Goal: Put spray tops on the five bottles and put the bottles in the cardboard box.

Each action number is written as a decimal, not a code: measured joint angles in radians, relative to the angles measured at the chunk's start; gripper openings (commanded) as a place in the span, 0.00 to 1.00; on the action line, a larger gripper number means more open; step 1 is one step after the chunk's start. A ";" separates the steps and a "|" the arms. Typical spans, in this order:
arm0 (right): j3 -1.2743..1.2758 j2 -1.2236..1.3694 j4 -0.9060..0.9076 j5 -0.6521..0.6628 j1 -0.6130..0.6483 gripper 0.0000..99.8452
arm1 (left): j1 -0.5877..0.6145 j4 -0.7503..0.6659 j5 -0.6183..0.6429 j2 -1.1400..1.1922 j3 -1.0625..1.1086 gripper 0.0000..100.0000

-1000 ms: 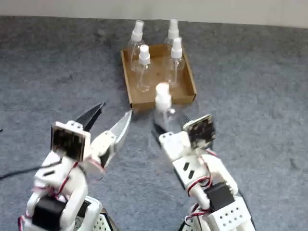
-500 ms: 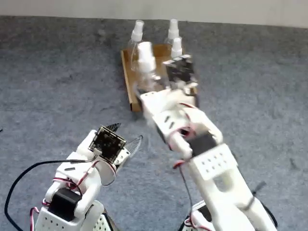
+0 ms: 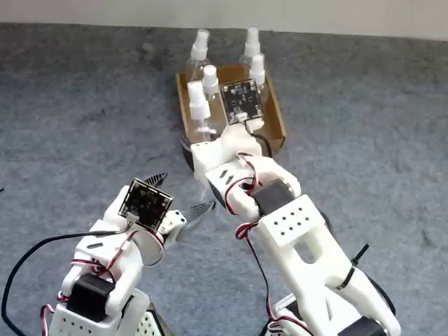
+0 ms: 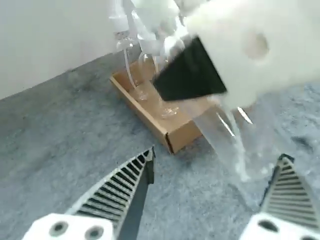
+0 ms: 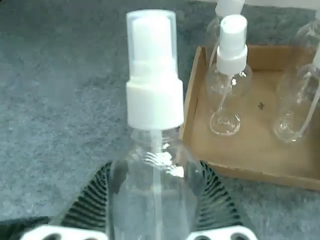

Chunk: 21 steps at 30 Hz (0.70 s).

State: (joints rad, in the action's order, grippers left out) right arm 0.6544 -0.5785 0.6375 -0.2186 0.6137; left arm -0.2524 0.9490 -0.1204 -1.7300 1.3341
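right arm (image 3: 280, 210) stretched forward, right end effector (image 5: 155, 192) clamping a bottle (image 5: 152, 145) near the cardboard box (image 5: 192, 112) — left end effector (image 4: 217, 155) open, tucked low.

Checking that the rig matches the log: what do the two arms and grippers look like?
The left arm and right arm are white shells with black motors and red, white and black wires; a black cable trails from the left. Each wrist carries a dark square board. The left gripper and right gripper have dark, ribbed fingers.

Grey carpeted table (image 3: 84, 105); cardboard box (image 3: 275, 142) resting on it.
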 measured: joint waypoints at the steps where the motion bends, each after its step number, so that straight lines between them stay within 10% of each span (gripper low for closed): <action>1: 0.000 0.000 0.017 -0.005 0.000 0.00 | 0.005 -0.018 0.000 0.000 0.000 0.26; 21: -0.006 -0.195 0.224 0.041 0.000 0.00 | -0.002 -0.135 0.035 -0.011 0.086 0.26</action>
State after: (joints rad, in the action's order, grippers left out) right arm 0.6483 -0.7733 0.8615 -0.1772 0.6137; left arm -0.2539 0.8140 -0.0852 -1.7407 1.4200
